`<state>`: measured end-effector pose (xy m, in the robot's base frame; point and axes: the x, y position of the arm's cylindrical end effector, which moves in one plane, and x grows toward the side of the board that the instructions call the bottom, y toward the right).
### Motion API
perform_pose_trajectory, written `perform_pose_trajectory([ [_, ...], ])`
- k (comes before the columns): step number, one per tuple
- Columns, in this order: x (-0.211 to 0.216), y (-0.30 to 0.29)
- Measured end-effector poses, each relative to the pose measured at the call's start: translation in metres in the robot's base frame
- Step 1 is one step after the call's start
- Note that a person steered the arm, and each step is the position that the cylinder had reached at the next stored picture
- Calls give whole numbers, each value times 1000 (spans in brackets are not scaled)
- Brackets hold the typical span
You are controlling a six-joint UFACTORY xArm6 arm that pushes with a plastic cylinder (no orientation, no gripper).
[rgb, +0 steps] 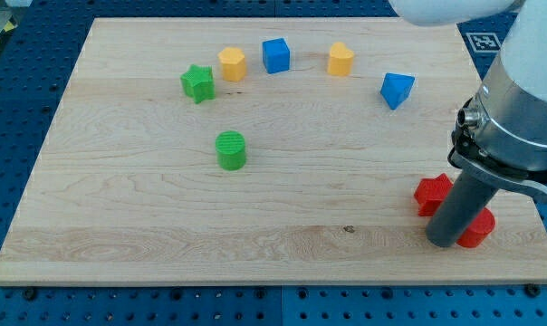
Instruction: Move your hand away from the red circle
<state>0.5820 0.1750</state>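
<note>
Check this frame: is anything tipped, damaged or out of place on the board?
Nothing stands out. All blocks sit flat on the board. My tip rests between the red star and the partly hidden red circle.

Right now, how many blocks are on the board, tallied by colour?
Green: 2, star and cylinder
Yellow: 2, and
Blue: 2, cube and
Red: 2, and circle, beside my tip
Total: 8
</note>
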Motion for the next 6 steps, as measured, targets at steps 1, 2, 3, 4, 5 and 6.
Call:
perform_pose_trajectory([
  [1,0,-8],
  [2,-14,-50],
  [3,-21,-51],
  [4,-21,-51],
  [5,-22,-58],
  [6,-22,-69],
])
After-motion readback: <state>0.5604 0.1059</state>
